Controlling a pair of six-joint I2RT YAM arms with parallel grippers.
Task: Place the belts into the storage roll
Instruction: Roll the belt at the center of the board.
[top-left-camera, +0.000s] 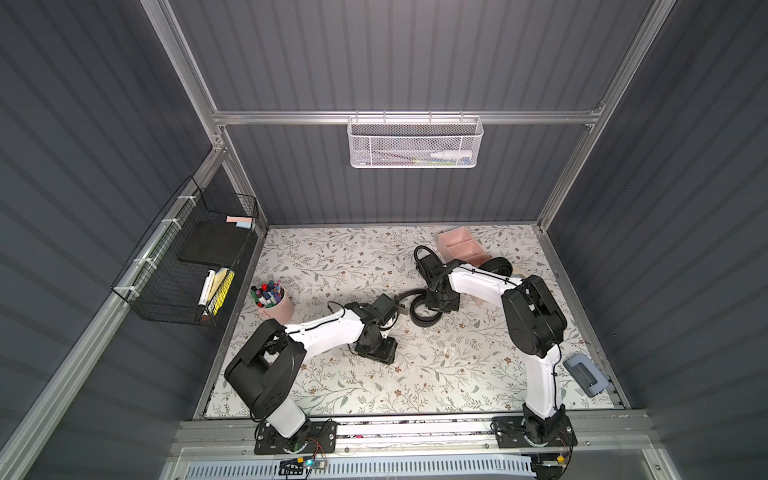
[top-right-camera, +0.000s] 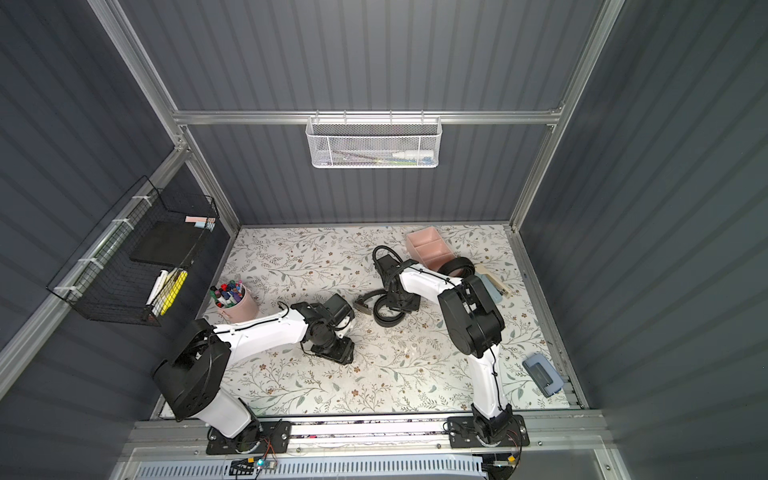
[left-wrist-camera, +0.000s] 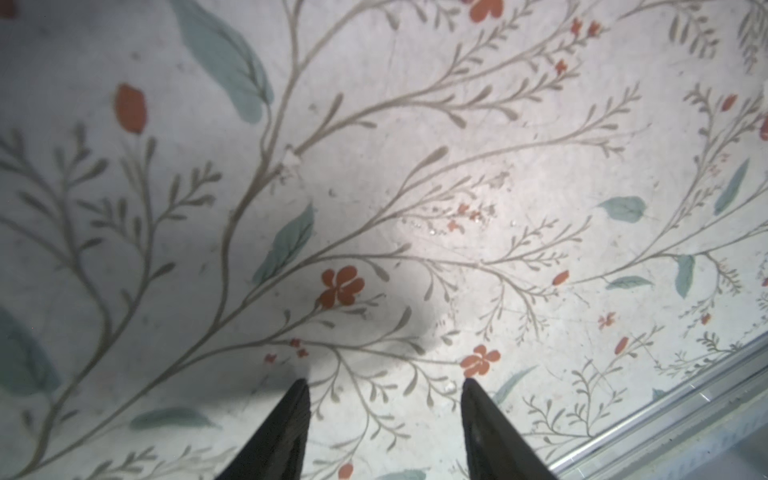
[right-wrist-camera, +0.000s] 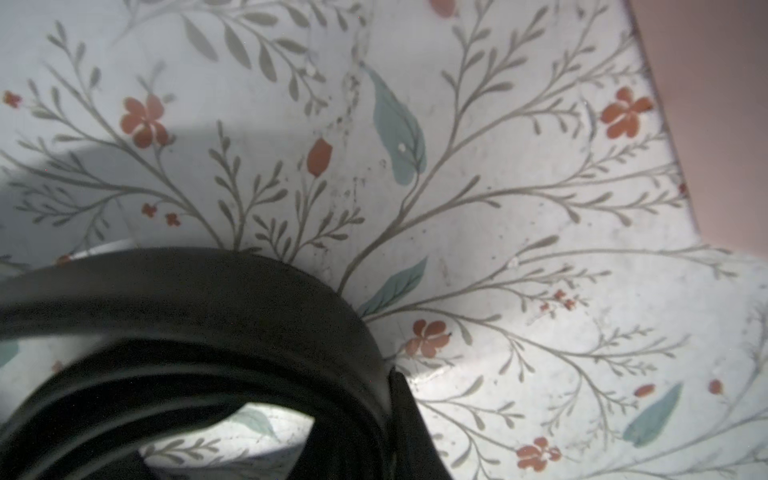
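A black belt lies loosely coiled mid-table, its buckle end trailing toward the left arm. My right gripper stands over this coil and is shut on its wall; in the right wrist view the belt fills the near side, with one fingertip pressed against its outside. A second coiled belt sits at the near end of the pale pink storage roll, partly hidden by the right arm. My left gripper points down at bare tabletop, open and holding nothing, a little left of the buckle end.
A pink cup of markers stands at the left of the table. A blue-grey hole punch lies near the right front corner. A stapler-like object lies behind the right arm. An aluminium rail borders the front edge.
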